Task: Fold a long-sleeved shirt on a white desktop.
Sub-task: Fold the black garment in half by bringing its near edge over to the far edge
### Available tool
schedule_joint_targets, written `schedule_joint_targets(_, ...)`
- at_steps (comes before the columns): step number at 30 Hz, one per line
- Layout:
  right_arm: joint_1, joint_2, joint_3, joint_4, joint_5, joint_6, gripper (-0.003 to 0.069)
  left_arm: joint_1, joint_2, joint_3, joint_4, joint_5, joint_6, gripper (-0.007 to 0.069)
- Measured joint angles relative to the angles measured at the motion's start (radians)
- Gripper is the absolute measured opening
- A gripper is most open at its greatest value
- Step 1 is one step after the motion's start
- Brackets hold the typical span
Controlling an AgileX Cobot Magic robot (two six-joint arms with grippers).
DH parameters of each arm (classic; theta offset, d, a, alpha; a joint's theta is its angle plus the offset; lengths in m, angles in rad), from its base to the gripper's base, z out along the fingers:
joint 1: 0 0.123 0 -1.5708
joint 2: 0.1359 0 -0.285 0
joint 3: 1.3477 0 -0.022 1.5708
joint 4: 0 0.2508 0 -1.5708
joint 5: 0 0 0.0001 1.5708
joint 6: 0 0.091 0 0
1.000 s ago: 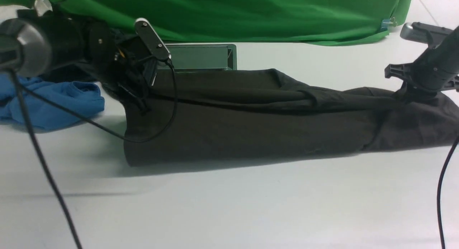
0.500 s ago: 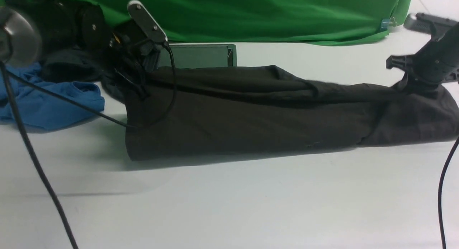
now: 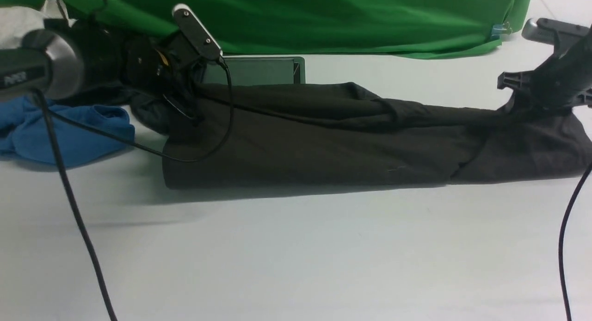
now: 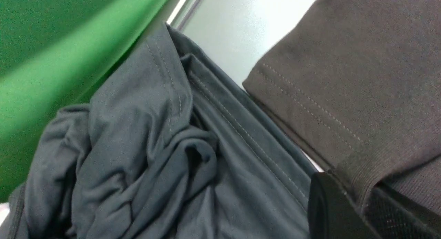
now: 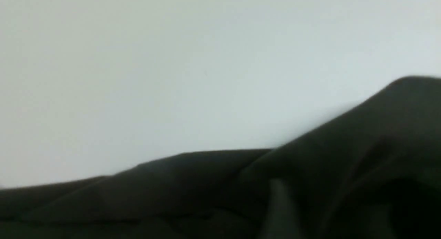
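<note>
At the two ends of the long-sleeved shirt (image 3: 323, 145), you needed to lower evenly, keeping the fold taut. Your left gripper (image 4: 358, 204) was pinched onto its stitched edge; whether the right gripper (image 3: 532, 109) held anything couldn't be told. It lay on the white desktop (image 3: 296, 256), long axis left-to-right, stitched end toward your left.

The right gripper (image 3: 534, 103) is hiding its jaws behind the long-sleeved shirt (image 3: 323, 140), which is looking blurred beneath that claw and running off-frame beyond it; the left gripper (image 4: 361, 206) is being cropped too.
</note>
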Motion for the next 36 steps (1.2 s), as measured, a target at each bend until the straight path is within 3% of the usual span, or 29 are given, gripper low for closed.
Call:
schedule_joint_targets(2,0.001,-0.035,0.001,-0.002,0.023,-0.017,0.0545,0.003,0.009,0.000,0.000,-0.031,-0.002,0.0094)
schedule_joint_targets(4,0.009,-0.080,0.001,-0.002,0.056,-0.029,0.0516,0.009,0.012,0.000,-0.001,-0.055,-0.004,0.0135)
schedule_joint_targets(7,0.054,-0.152,0.011,-0.004,0.099,-0.070,0.0363,0.023,0.012,0.000,-0.001,-0.103,-0.027,0.0227)
schedule_joint_targets(9,0.136,-0.199,0.035,0.011,0.106,-0.149,0.0178,0.036,0.012,0.000,-0.007,-0.121,-0.042,0.0299)
schedule_joint_targets(13,0.268,-0.182,0.078,0.038,0.091,-0.274,0.0045,0.054,0.008,0.000,-0.039,-0.120,-0.122,0.0336)
schedule_joint_targets(15,0.332,-0.138,0.091,0.047,0.066,-0.313,0.0030,0.059,-0.008,0.000,-0.073,-0.091,-0.184,0.0295)
schedule_joint_targets(17,0.370,-0.084,0.092,0.051,0.028,-0.326,0.0029,0.056,-0.046,0.000,-0.124,-0.025,-0.212,0.0185)
schedule_joint_targets(18,0.372,-0.079,0.090,0.051,0.024,-0.326,0.0029,0.055,-0.046,0.000,-0.129,-0.025,-0.212,0.0174)
schedule_joint_targets(19,0.378,-0.033,0.076,0.051,-0.017,-0.332,0.0029,0.040,-0.092,0.000,-0.173,0.053,-0.208,0.0069)
schedule_joint_targets(20,0.377,-0.016,0.068,0.051,-0.035,-0.332,0.0029,0.032,-0.114,0.000,-0.193,0.080,-0.197,0.0047)
schedule_joint_targets(27,0.371,0.096,-0.048,0.050,-0.174,-0.332,0.0029,-0.056,-0.190,0.000,-0.316,0.227,-0.131,0.0018)
schedule_joint_targets(31,0.360,0.147,-0.080,0.050,-0.376,-0.332,0.0029,-0.099,-0.195,0.000,-0.329,0.272,-0.129,0.0018)
schedule_joint_targets(33,0.346,0.177,-0.087,0.050,-0.565,-0.332,0.0038,-0.119,-0.195,0.000,-0.337,0.317,-0.129,0.0018)
schedule_joint_targets(36,0.325,0.180,-0.096,0.050,-0.650,-0.332,0.0057,-0.124,-0.195,0.000,-0.322,0.391,-0.125,0.0018)
